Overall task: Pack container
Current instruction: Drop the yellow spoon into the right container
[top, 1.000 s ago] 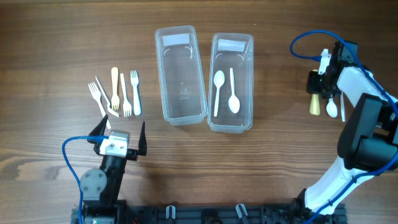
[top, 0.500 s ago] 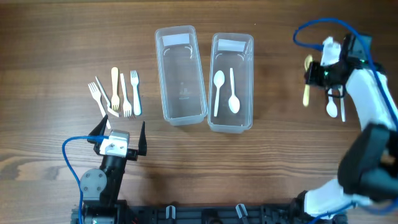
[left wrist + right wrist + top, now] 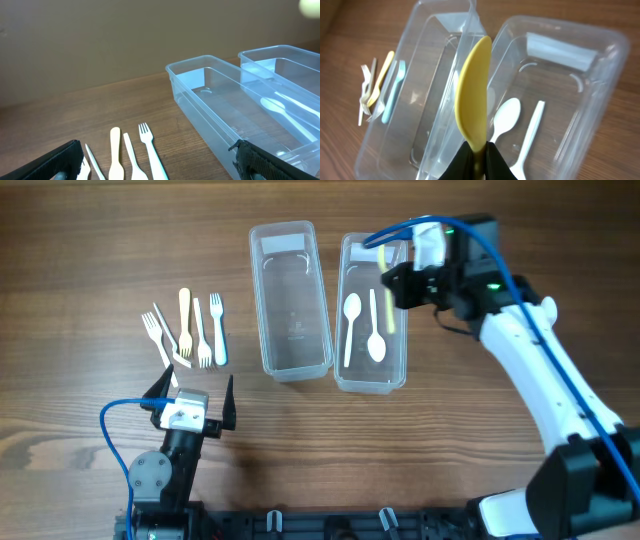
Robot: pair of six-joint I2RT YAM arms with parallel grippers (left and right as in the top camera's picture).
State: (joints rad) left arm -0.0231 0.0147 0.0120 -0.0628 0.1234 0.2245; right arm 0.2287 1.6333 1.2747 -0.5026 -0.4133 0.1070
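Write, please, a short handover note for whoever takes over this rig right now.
Left gripper: open, empty, parked just in front of the forks.
Right gripper: shut on the yellow spoon, held above the right container.
Done: two white spoons lie in the right container. The left container is empty.
Left: release the yellow spoon into the right container. The forks lie loose on the table, left of both containers, and probably belong in the left container.

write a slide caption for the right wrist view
Right gripper holds a yellow spoon over the clear container that already has two white spoons
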